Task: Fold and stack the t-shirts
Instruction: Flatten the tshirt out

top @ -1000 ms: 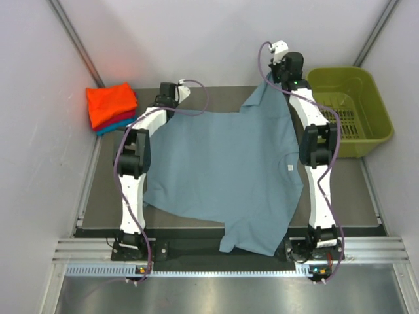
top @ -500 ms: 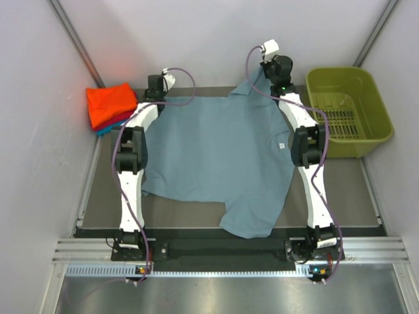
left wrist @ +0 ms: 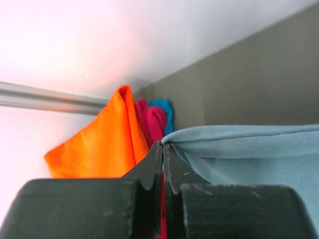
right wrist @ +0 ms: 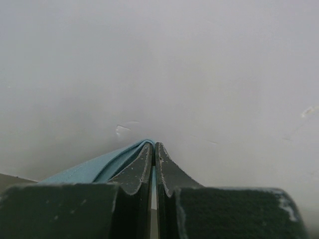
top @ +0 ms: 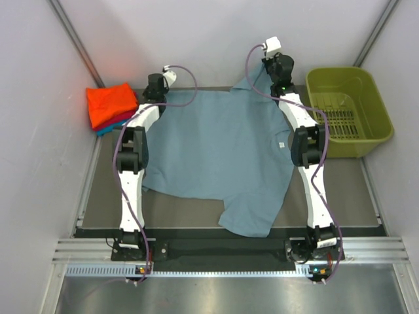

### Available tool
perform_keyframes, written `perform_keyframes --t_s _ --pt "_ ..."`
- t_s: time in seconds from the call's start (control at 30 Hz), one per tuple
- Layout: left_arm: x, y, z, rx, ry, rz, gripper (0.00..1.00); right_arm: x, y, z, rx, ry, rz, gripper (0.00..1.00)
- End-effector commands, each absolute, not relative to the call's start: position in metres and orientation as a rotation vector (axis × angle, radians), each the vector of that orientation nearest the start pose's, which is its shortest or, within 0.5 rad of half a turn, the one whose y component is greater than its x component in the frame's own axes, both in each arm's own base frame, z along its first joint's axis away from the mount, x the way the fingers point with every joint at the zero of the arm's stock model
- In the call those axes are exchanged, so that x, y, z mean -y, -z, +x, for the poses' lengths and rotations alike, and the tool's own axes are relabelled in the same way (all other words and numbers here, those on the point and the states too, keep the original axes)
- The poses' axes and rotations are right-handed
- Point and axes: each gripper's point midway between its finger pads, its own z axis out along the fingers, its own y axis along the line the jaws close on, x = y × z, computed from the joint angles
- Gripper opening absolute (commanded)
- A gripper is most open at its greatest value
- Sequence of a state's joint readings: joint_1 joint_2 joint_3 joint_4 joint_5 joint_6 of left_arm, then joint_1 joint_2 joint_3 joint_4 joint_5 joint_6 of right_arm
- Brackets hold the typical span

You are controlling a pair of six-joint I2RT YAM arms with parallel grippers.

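The large grey-blue t-shirt [top: 219,147] lies spread over the dark table mat, one sleeve hanging at the near edge. My left gripper [top: 157,91] is shut on its far left corner; in the left wrist view [left wrist: 164,145] the cloth [left wrist: 249,149] runs off to the right. My right gripper [top: 270,73] is shut on the far right corner, raised near the back wall; in the right wrist view [right wrist: 154,145] blue cloth [right wrist: 99,167] hangs left. The folded orange shirt [top: 110,103] tops red [top: 120,121] and teal [top: 105,129] ones at the far left, also in the left wrist view [left wrist: 102,144].
The olive-green basket [top: 350,111] stands at the far right of the table, beside the right arm. Grey walls close in on the back and both sides. A metal rail [top: 229,252] runs along the near edge by the arm bases.
Both grippers have pulled the shirt's far corners toward the back wall. The shirt has slid back and is stretched flatter, with less of it over the near edge.
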State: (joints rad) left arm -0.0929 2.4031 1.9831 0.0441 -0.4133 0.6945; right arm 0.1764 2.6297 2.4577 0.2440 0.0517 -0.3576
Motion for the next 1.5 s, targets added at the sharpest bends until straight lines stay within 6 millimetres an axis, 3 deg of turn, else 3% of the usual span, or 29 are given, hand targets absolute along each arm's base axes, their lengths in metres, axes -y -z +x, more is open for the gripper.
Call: perform_keyframes --t_s 0.0,0.2,0.37,0.43,0.47,0.5,0.53,0.57,0.6,0.63,0.67,0.73,0.77,0.8,0.83,0.93,0.97,1.03,1.07,1.13,1.17,1.23,1.27,1.3,1.33,1.37,1.43,1.47 --pt "-0.044 -0.163 0.687 -1.789 -0.850 0.439 0.00 -0.102 -0.287 0.746 -1.317 0.236 -0.304 0.00" --pt "-0.028 -0.211 0.691 -1.678 -0.758 0.393 0.00 -0.090 -0.286 0.742 -1.354 0.238 -0.279 0.00" --pt "-0.018 -0.195 0.684 -1.739 -0.750 0.464 0.00 -0.085 -0.280 0.740 -1.396 0.244 -0.269 0.00" --pt "-0.009 -0.204 0.676 -1.742 -0.758 0.477 0.00 -0.085 -0.299 0.733 -1.400 0.207 -0.236 0.00" --pt "-0.006 -0.225 0.668 -1.733 -0.748 0.476 0.00 -0.087 -0.311 0.728 -1.396 0.186 -0.228 0.00" --pt "-0.002 -0.234 0.664 -1.733 -0.716 0.482 0.00 -0.088 -0.344 0.716 -1.368 0.142 -0.197 0.00" --pt "0.000 -0.264 0.655 -1.710 -0.668 0.430 0.00 -0.090 -0.351 0.709 -1.393 0.109 -0.196 0.00" --pt "0.000 -0.269 0.647 -1.736 -0.643 0.425 0.00 -0.090 -0.368 0.700 -1.387 0.077 -0.192 0.00" --pt "0.001 -0.278 0.640 -1.742 -0.617 0.412 0.00 -0.097 -0.398 0.683 -1.372 0.009 -0.199 0.00" --pt "0.005 -0.306 0.629 -1.714 -0.558 0.382 0.00 -0.095 -0.414 0.673 -1.361 -0.008 -0.193 0.00" --pt "0.009 -0.316 0.622 -1.714 -0.527 0.378 0.00 -0.098 -0.454 0.650 -1.306 -0.038 -0.203 0.00" --pt "0.018 -0.333 0.606 -1.720 -0.457 0.394 0.00 -0.102 -0.477 0.629 -1.285 -0.071 -0.238 0.00" --pt "0.026 -0.362 0.592 -1.673 -0.415 0.391 0.00 -0.102 -0.511 0.604 -1.234 -0.075 -0.245 0.00" --pt "0.030 -0.370 0.584 -1.671 -0.401 0.401 0.00 -0.100 -0.520 0.594 -1.235 -0.073 -0.248 0.00" --pt "0.032 -0.394 0.571 -1.629 -0.399 0.412 0.00 -0.099 -0.536 0.580 -1.206 -0.071 -0.251 0.00" --pt "0.035 -0.420 0.545 -1.613 -0.396 0.438 0.00 -0.085 -0.575 0.532 -1.180 -0.050 -0.241 0.00" --pt "0.036 -0.423 0.537 -1.617 -0.390 0.443 0.00 -0.079 -0.596 0.506 -1.149 -0.045 -0.234 0.00" --pt "0.033 -0.440 0.511 -1.614 -0.379 0.429 0.00 -0.070 -0.610 0.481 -1.135 -0.030 -0.231 0.00" --pt "0.035 -0.448 0.501 -1.602 -0.371 0.428 0.00 -0.063 -0.623 0.456 -1.113 -0.021 -0.227 0.00" --pt "0.034 -0.465 0.468 -1.568 -0.377 0.450 0.00 -0.052 -0.628 0.433 -1.114 0.002 -0.217 0.00" --pt "0.039 -0.469 0.456 -1.550 -0.376 0.466 0.00 -0.048 -0.636 0.406 -1.097 0.006 -0.213 0.00" --pt "0.041 -0.477 0.422 -1.507 -0.370 0.498 0.00 -0.040 -0.639 0.379 -1.092 0.014 -0.200 0.00" --pt "0.044 -0.480 0.411 -1.491 -0.358 0.506 0.00 -0.038 -0.645 0.348 -1.066 0.014 -0.202 0.00" --pt "0.047 -0.477 0.401 -1.485 -0.334 0.519 0.00 -0.037 -0.646 0.332 -1.060 0.013 -0.200 0.00" --pt "0.046 -0.495 0.379 -1.439 -0.308 0.498 0.00 -0.036 -0.649 0.316 -1.046 0.009 -0.200 0.00" --pt "0.048 -0.497 0.366 -1.443 -0.285 0.509 0.00 -0.034 -0.660 0.282 -1.004 0.003 -0.195 0.00" --pt "0.055 -0.523 0.334 -1.364 -0.224 0.534 0.00 -0.033 -0.662 0.252 -1.008 -0.010 -0.197 0.00" --pt "0.057 -0.530 0.323 -1.338 -0.210 0.546 0.00 -0.031 -0.675 0.217 -0.959 -0.015 -0.192 0.00"
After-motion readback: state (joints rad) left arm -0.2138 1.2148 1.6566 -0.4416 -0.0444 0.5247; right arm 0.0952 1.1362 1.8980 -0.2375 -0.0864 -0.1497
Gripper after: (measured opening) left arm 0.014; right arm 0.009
